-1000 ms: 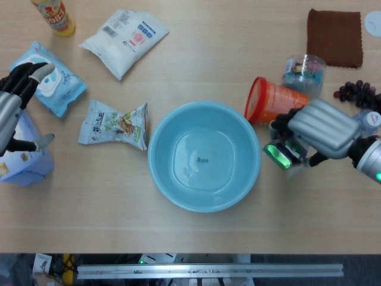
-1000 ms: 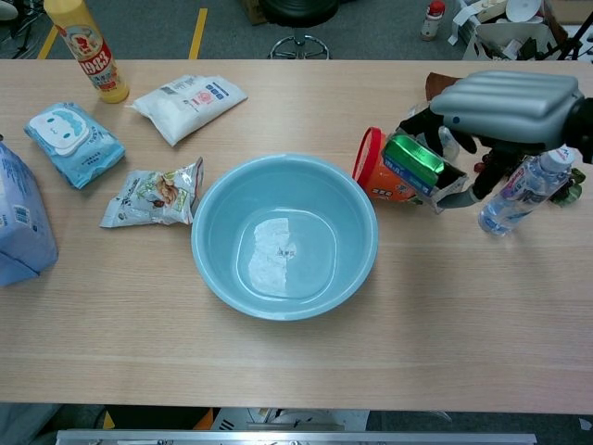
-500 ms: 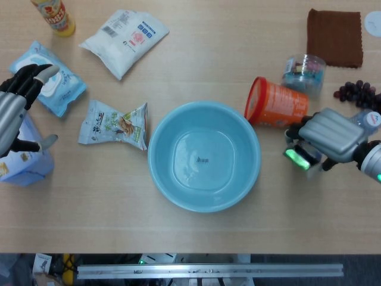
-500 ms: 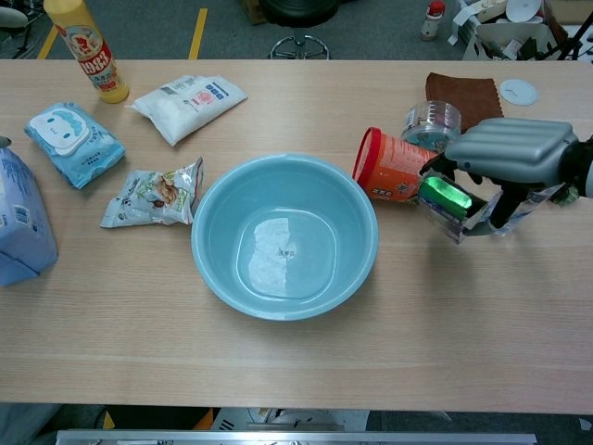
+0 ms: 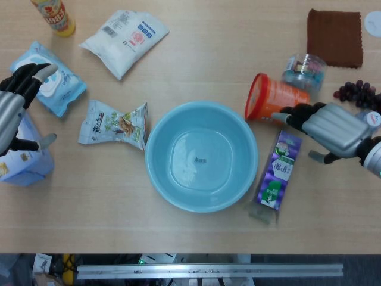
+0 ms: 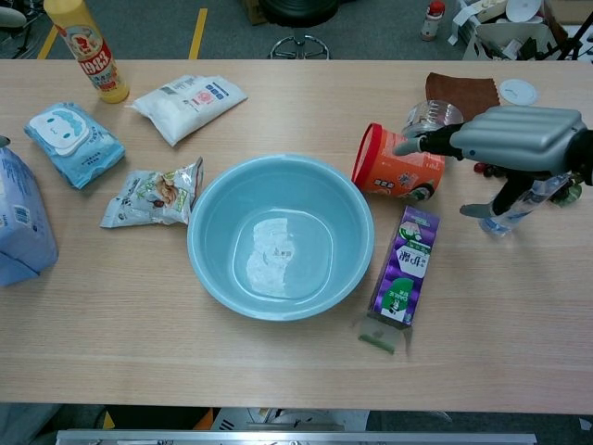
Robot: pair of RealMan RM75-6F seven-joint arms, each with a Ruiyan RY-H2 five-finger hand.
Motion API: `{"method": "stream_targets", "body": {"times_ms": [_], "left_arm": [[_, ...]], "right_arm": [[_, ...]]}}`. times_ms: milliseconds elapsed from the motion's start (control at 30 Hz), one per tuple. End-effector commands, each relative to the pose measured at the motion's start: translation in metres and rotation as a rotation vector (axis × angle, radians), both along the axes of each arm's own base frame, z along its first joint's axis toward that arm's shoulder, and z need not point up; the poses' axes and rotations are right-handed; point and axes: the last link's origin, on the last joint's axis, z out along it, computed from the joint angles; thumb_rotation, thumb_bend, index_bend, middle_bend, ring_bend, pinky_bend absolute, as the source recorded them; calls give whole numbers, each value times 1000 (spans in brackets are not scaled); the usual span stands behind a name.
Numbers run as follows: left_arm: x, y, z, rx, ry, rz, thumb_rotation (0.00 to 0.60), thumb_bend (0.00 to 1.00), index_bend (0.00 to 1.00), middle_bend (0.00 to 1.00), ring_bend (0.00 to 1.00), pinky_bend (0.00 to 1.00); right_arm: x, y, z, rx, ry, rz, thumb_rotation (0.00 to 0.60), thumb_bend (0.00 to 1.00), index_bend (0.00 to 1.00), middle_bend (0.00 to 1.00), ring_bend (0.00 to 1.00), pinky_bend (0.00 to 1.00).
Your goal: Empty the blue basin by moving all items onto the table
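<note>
Silver-backed right hand (image 5: 333, 127) is open and holds nothing, fingers extended toward the tipped orange tub (image 5: 271, 104); half a second ago it still gripped the purple carton (image 5: 277, 171), which now lies flat on the table (image 5: 214, 53), just left of the hand and beside the right rim of the blue basin (image 5: 202, 156). Basin interior shows nothing left, so the emptying looks complete. Left hand (image 5: 15, 101), far left, is open, over the blue pack (image 5: 27, 161).
</note>
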Motion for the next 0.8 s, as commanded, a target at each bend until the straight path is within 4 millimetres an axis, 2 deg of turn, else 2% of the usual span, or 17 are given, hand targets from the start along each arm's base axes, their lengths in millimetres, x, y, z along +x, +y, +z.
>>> {"method": "stream_targets", "body": {"times_ms": [33, 233, 400, 600, 800], "left_arm": [[0, 0, 0, -1, 0, -1, 600, 189, 0, 85, 62, 197], [0, 1, 1, 4, -3, -3, 600, 189, 0, 85, 61, 197], [-1, 1, 2, 21, -8, -7, 600, 189, 0, 86, 62, 197], [-5, 1, 1, 61, 5, -12, 600, 189, 0, 86, 62, 197], [-13, -3, -3, 103, 30, 2, 600, 189, 0, 87, 62, 197]], "right_arm": [[3, -1, 4, -19, -26, -5, 600, 256, 40, 104, 136, 299], [8, -6, 12, -76, -81, -1, 600, 254, 40, 104, 135, 299], [6, -12, 32, -205, -154, -27, 600, 258, 46, 141, 136, 299], [-10, -5, 59, -393, -166, -42, 600, 261, 232, 254, 225, 365], [-34, 13, 75, -542, -122, -45, 600, 263, 324, 299, 269, 390]]}}
